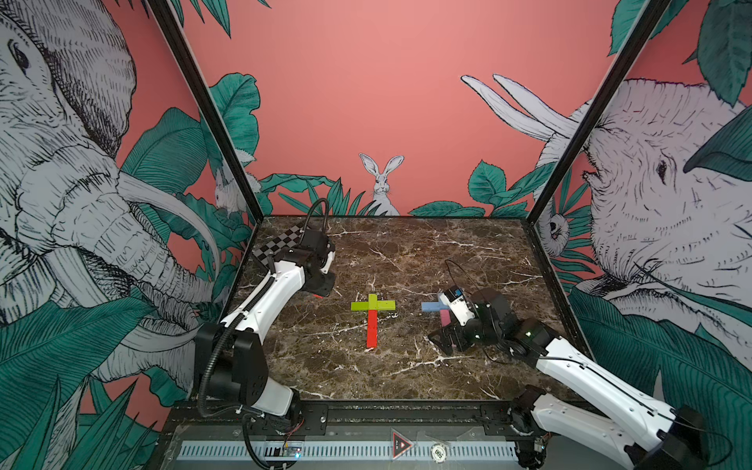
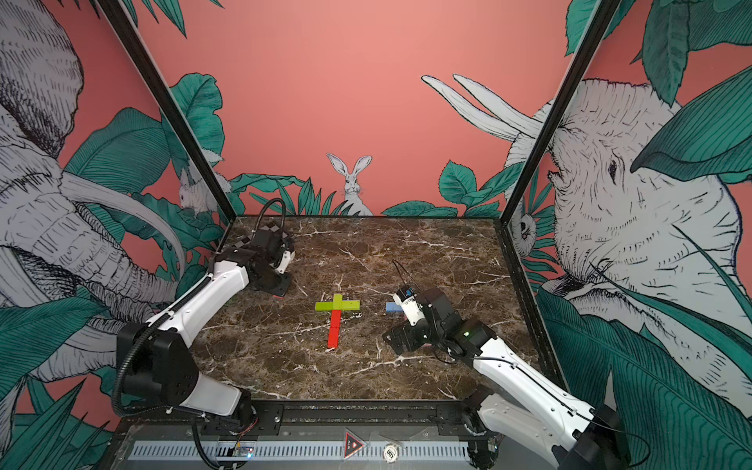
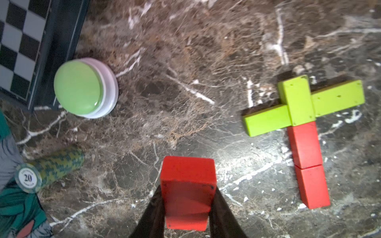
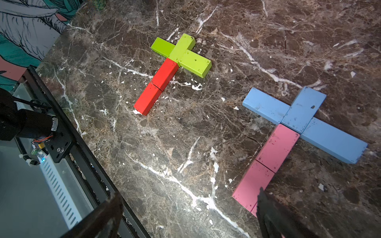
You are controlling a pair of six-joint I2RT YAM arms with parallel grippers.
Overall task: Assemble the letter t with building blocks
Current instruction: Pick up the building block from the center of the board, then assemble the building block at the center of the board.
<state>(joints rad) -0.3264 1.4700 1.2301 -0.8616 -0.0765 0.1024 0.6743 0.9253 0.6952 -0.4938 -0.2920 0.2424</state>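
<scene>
- The left gripper [image 3: 188, 187] is clamping a red block [image 3: 186, 175] between its jaws, gripping it across its narrow sides low over the marble table [image 1: 407, 378].
- In both top views this gripper is working at about 10 o'clock from the green-and-red t [image 1: 373, 315], which is lying near the table's middle, well apart from the held block.
- That t is showing three lime green blocks [image 3: 296, 101] forming the cross part. Two red stem blocks [image 3: 305, 144] are lying end to end and running toward 6 o'clock.
- The right gripper [image 4: 189, 193] is standing wide open and carrying nothing. It is hovering by the 6 o'clock end of the blue-and-pink t [image 4: 296, 121], which is lying at 3 o'clock of the green-and-red one.
- One of its fingers [image 4: 268, 210] is overlapping the last pink block [image 4: 253, 185] in the right wrist view; whether it is touching cannot be told.
- A green-topped button [image 3: 82, 86] and a roll of chips [image 3: 55, 167] are sitting near the left gripper, apart from the held block.
- The step in hand is probably bringing a third red block to lengthen the red stem.
- The next move is calling for several things:
  - carrying the block toward about 5 o'clock;
  - turning its long side into line with the stem;
  - lowering it flat against the stem's free end;
  - opening the jaws without nudging the blocks already laid.
</scene>
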